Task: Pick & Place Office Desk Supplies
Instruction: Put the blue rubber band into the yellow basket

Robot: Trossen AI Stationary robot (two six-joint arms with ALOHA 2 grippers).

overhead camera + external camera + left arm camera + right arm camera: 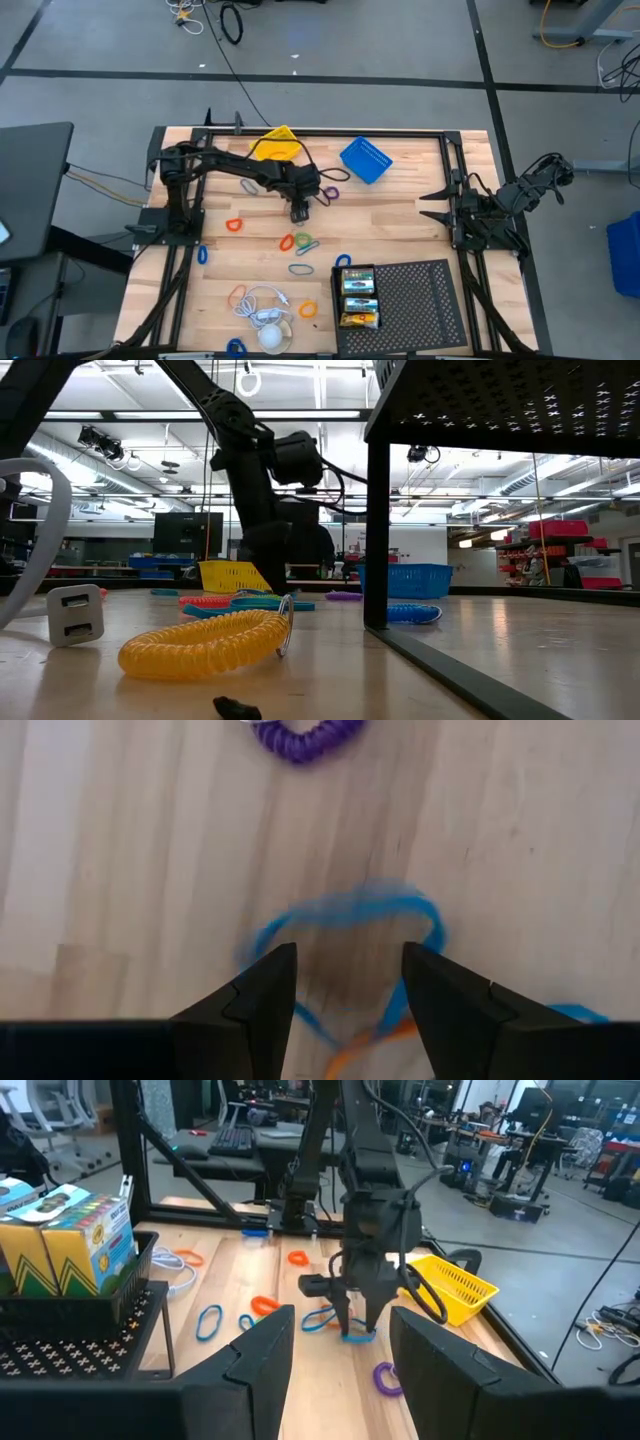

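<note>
My left gripper [299,214] hangs open near the table's middle, fingers pointing steeply down. In the left wrist view its fingertips [350,990] stand on either side of a thin blue band [345,910] lying flat on the wood, apart from it. A purple coil [305,740] lies beyond the band, and an orange band [370,1045] close by. The right wrist view shows the left gripper [355,1325] just above the blue band [358,1338]. My right gripper [432,205] waits open at the table's right edge. Crayon boxes [358,297] sit in the black tray [420,300].
A yellow basket [277,145] and a blue basket [365,160] stand at the far side. More bands lie loose: orange [234,225], blue [300,268] and a mixed cluster [297,242]. A white cable with a ball [268,322] and an orange coil [308,310] lie near the front edge.
</note>
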